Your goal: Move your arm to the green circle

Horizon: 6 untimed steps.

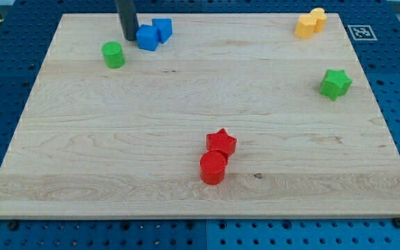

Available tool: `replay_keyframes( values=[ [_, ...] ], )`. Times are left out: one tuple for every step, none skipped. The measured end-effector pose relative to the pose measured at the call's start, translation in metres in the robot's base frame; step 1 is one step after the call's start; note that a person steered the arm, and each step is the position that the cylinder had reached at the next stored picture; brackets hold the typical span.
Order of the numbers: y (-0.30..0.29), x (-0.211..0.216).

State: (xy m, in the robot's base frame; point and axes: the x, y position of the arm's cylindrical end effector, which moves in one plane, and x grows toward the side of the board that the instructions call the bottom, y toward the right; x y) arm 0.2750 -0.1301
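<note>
The green circle is a short round block at the view's upper left on the wooden board. My tip is the lower end of the dark rod coming down from the view's top. It stands just above and to the right of the green circle, a small gap apart from it. It is right beside the left edge of a blue block.
A second blue block touches the first. Two yellow blocks sit at the upper right. A green star lies at the right. A red star and a red circle touch at the lower middle.
</note>
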Motion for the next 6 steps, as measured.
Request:
replay_keyframes(
  values=[
    [0.021, 0.037],
    [0.038, 0.045],
    [0.043, 0.075],
    [0.015, 0.098],
    [-0.018, 0.098],
    [-0.018, 0.097]
  ],
)
